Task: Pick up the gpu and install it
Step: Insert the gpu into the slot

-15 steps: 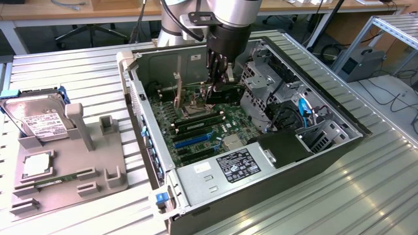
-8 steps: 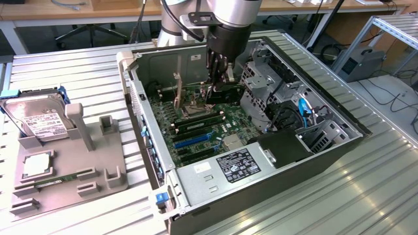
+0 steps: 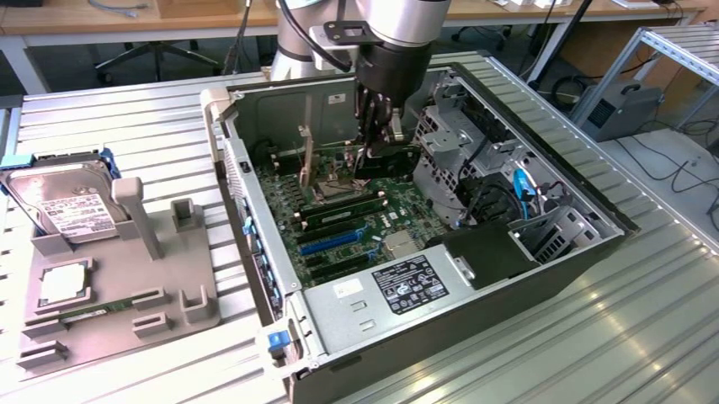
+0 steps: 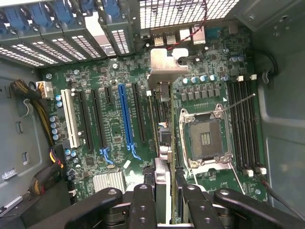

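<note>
Gripper (image 4: 164, 191) clamps the gpu (image 4: 161, 129) edge-on above the motherboard (image 4: 114, 129), expansion slots (image 4: 126, 119) at nine o'clock; writing unreadable.

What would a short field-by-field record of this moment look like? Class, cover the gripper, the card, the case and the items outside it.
gripper: inside the open computer case, over the motherboard, shut on the gpu
gpu: held edge-on above the board, its silvery bracket toward the case's rear wall
CPU socket: open and empty, beside the card
blue slot: unoccupied
hard drive: upright in the grey holder on the exterior view's left
memory stick: lying in the same holder
</note>
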Robot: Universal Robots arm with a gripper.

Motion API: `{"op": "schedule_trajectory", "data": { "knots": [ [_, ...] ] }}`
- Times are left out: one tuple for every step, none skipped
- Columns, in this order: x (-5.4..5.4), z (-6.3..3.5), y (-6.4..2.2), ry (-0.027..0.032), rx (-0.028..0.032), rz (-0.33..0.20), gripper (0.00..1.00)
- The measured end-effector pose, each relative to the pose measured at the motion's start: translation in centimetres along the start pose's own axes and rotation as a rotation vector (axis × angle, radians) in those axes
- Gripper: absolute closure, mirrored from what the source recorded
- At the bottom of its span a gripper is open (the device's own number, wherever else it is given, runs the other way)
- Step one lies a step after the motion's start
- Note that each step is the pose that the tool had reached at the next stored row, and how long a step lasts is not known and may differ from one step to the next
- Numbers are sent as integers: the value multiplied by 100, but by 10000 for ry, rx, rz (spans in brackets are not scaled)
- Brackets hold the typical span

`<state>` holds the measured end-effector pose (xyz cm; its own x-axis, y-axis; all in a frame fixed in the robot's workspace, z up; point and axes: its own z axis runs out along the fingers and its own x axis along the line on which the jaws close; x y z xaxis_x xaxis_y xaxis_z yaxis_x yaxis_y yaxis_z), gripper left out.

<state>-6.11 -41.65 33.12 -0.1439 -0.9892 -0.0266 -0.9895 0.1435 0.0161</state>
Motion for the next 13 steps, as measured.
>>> {"op": "schedule_trajectory", "data": {
  "knots": [
    [0,0,0,0,-1,-12,73],
    [0,1,0,0,-1,-31,73],
    [0,1,0,1,-2,-48,73],
    [0,1,0,1,-2,-66,73],
    [0,1,0,1,-3,-86,73],
    [0,1,-1,1,-2,-98,73],
    [0,1,0,2,-3,-110,73],
    [0,2,0,2,-4,-138,73],
    [0,2,0,2,-5,-162,73],
    [0,2,0,3,-5,-192,73],
    [0,3,0,3,-6,-213,73],
    [0,3,0,4,-7,-248,73],
    [0,3,0,4,-7,-273,73]
  ]
}}
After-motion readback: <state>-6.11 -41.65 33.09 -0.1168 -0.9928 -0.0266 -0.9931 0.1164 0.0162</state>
